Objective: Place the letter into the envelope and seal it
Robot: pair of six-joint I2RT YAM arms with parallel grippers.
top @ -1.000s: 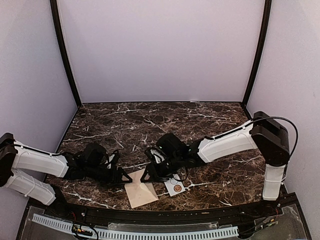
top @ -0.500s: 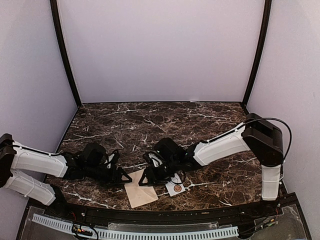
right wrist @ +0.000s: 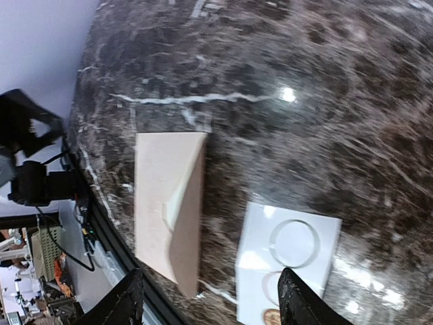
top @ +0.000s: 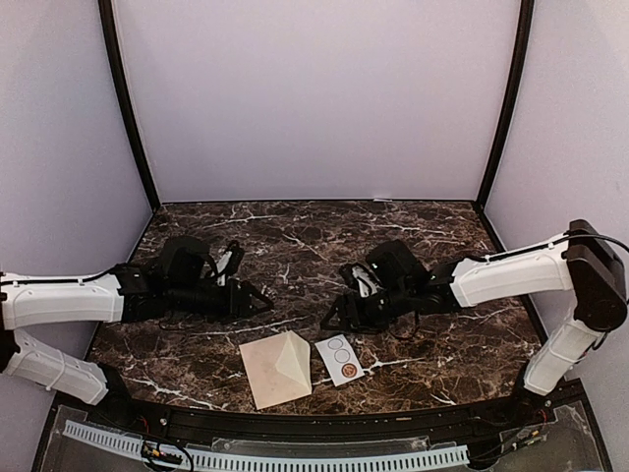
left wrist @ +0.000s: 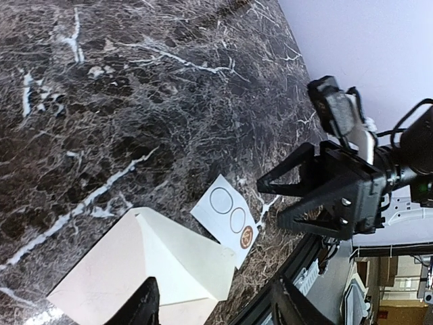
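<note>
Down near the front edge of the dark marble bench (top: 393, 236), the pinkish-tan envelope (top: 267, 376) lies by itself, well apart from both arms. Its triangular flap (top: 293, 360), on the side nearest the card, is folded over the body but stands a little proud of it rather than pressed flat. Just to the right of the envelope sits a small white card (top: 340, 359) printed with two circles and a brown round mark. Behind the envelope and to its left, the left fingers (top: 257, 298) hang low over the bench, spread partway apart with nothing between them. Behind the envelope and to its right, past the card, the right fingers (top: 332, 317) are likewise parted and empty. The two pairs point roughly toward each other across the bare marble behind the envelope. Neither pair touches the paper.
</note>
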